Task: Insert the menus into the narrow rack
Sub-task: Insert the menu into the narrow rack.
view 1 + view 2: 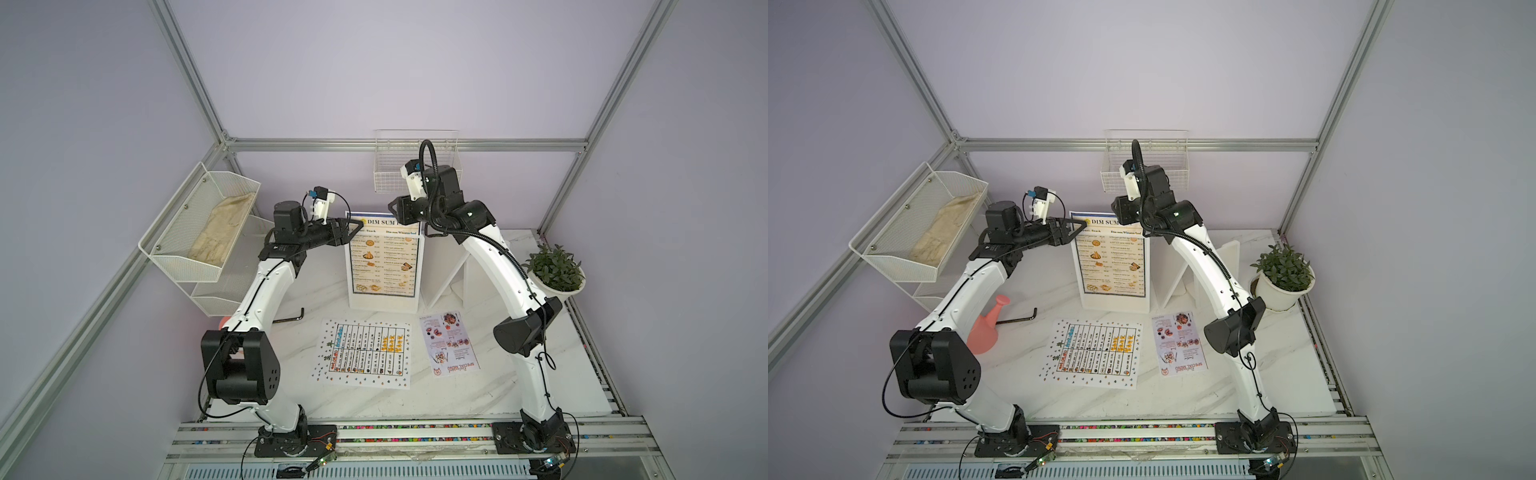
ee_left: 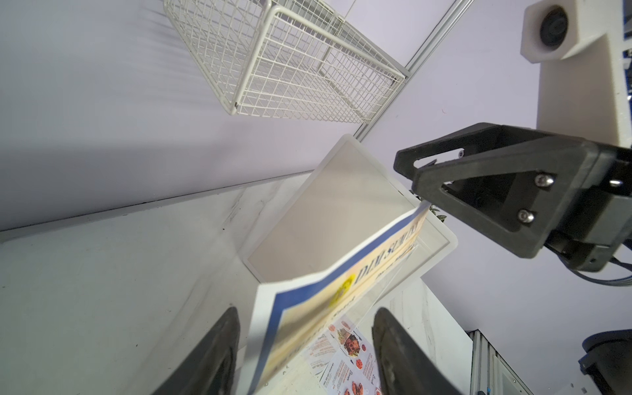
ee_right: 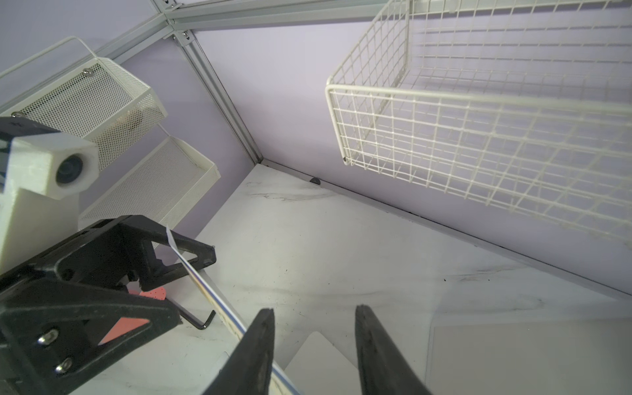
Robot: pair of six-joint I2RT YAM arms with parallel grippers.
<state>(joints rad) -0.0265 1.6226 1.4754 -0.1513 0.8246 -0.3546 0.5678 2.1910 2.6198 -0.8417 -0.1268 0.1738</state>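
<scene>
**A:** Top views first. Where are the menus?

**B:** The DIM SUM INN menu (image 1: pixel 382 262) stands upright at the front of the white rack (image 1: pixel 440 266), at 12 o'clock on the table (image 1: pixel 478 395). The grid menu (image 1: pixel 365 353) lies flat at 6 o'clock from it. The SPECIAL MENU leaflet (image 1: pixel 449 345) lies flat at 3 o'clock from the grid sheet.

**A:** And the arms?

**B:** The left gripper (image 1: pixel 353 230) is at the standing menu's 10 o'clock corner and the right gripper (image 1: pixel 392 208) is at its 1 o'clock corner.

**A:** Left wrist view?

**B:** The left gripper (image 2: pixel 304 313) has its fingers apart. The menu's (image 2: pixel 359 260) top corner sits loosely between them, bowed, with the rack (image 2: pixel 342 205) behind it. The far corner touches the right gripper (image 2: pixel 407 167).

**A:** Right wrist view?

**B:** The right gripper (image 3: pixel 313 309) also has its fingers spread, with the menu's edge showing between them. The menu's edge (image 3: pixel 205 284) runs behind the left finger and across to the left gripper (image 3: pixel 191 246).
</scene>
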